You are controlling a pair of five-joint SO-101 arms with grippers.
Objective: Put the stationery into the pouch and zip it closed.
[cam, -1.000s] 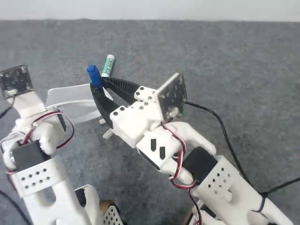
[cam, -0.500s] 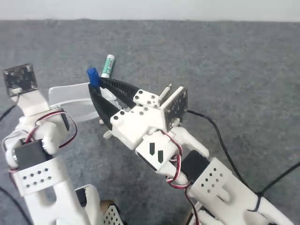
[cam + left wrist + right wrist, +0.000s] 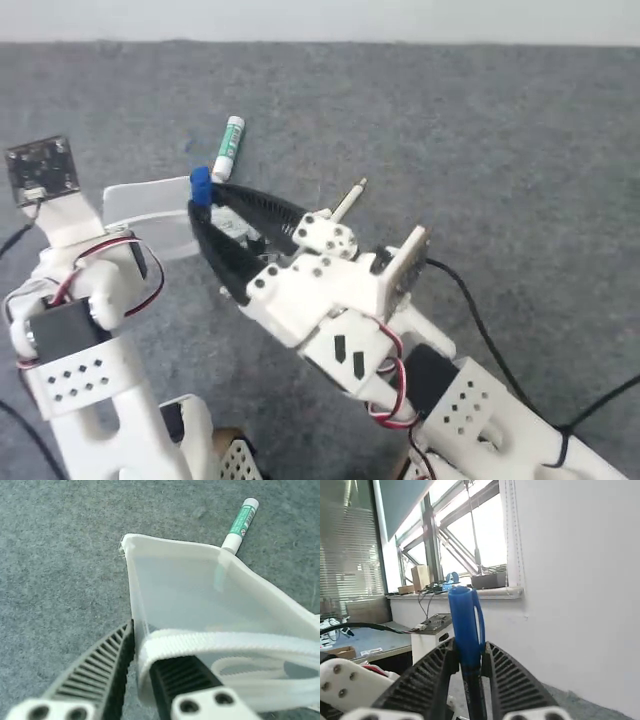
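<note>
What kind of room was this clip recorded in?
Probably an office or lab workspace: the right wrist view shows large windows, blinds and a cluttered desk, and the work surface is grey carpet on the floor.

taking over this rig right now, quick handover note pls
Left gripper: shut on the rim of the pouch, whose mouth looks open.
Right gripper: shut on the blue pen, cap up, held at the pouch's end, not released.
Green-and-white tube: lying on the carpet just beyond the pouch, untouched.
Done: pouch gripped, pen picked up.
Left: drop the pen in, fetch the tube and put it in, zip the pouch closed.
</note>
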